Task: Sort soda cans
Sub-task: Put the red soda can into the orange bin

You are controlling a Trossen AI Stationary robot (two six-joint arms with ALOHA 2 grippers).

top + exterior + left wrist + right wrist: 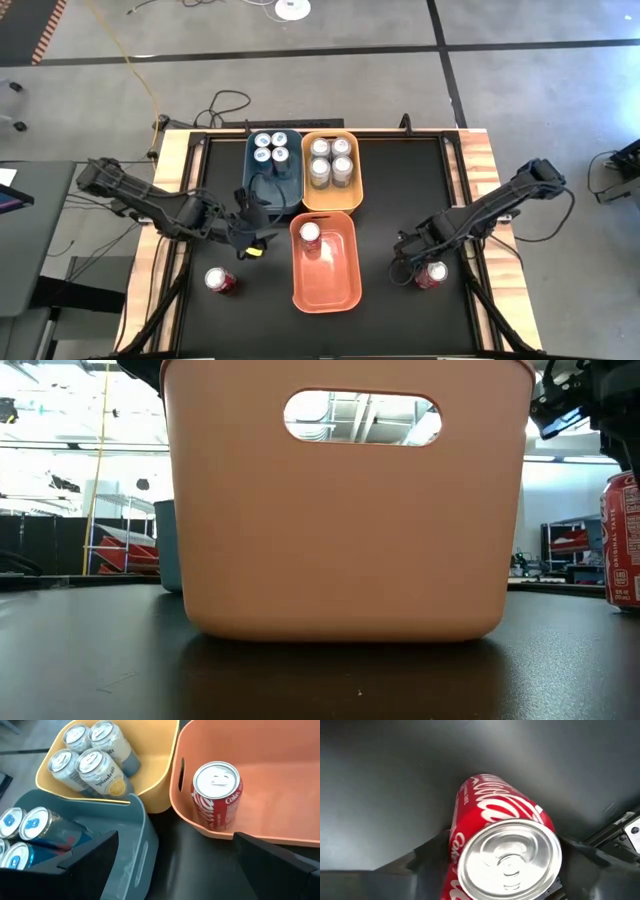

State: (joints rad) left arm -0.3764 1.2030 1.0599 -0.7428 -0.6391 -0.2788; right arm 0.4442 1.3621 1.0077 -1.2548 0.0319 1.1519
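Already four dark blue metal cans (272, 148) fill the teal plastic bin (285, 190) and four pale silver cans (331, 160) the yellow-orange bin (350, 197), while one red cola can (310, 235) stands in the orange bin (340, 285). Two red cans are left on the black table (400, 180): one (220, 281) at the near left, one (432, 273) between the right gripper's (428, 268) fingers, though I cannot tell if they grip it. The left gripper (250, 232) hovers wide open and empty just beside the teal bin.

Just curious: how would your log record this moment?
right claw: around upright red metal can, grip unclear | left claw: open, empty
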